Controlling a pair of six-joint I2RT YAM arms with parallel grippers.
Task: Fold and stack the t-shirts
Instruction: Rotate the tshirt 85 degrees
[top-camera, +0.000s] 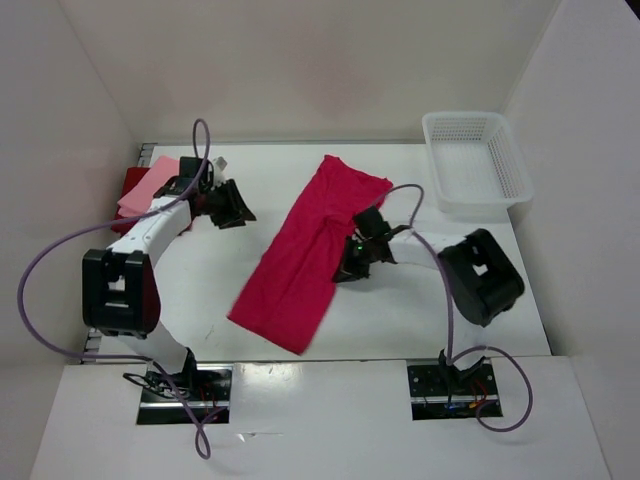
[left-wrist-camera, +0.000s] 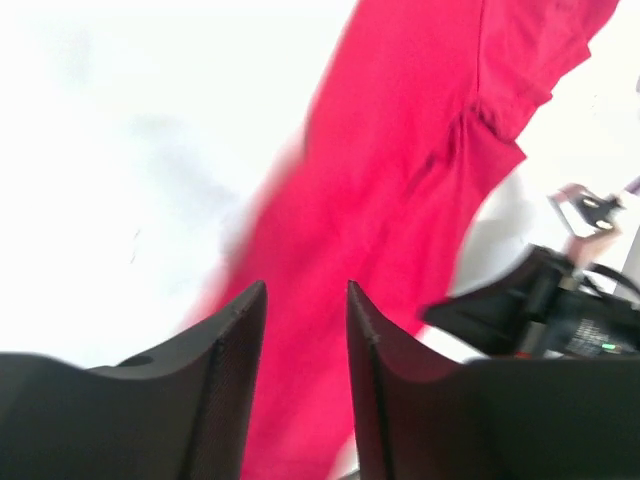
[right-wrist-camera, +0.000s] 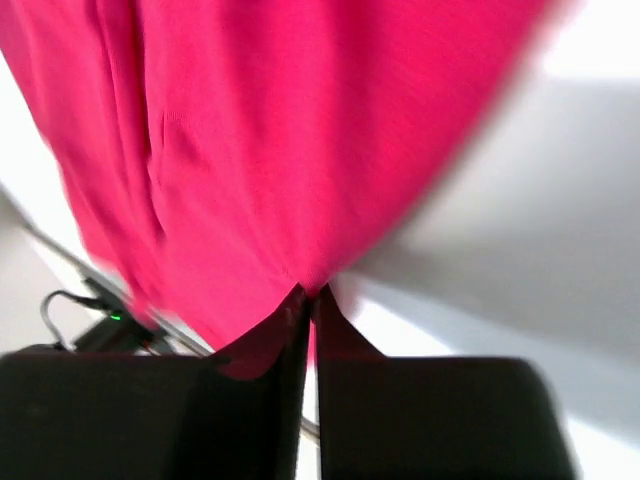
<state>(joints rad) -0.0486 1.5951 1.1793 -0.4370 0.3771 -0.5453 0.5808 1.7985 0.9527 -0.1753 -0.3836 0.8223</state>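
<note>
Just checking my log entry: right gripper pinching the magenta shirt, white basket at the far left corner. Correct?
One slip: the white basket sits at the far right corner, as the top view shows. The right gripper is indeed shut on the magenta shirt.

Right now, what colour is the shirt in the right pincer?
Magenta-pink shirt, clearest in the top view.

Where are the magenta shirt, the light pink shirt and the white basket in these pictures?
magenta shirt (top-camera: 305, 255), top view, middle of the cloth body.
light pink shirt (top-camera: 148, 185), top view, its exposed top face.
white basket (top-camera: 472, 165), top view, bare mesh floor.
</note>
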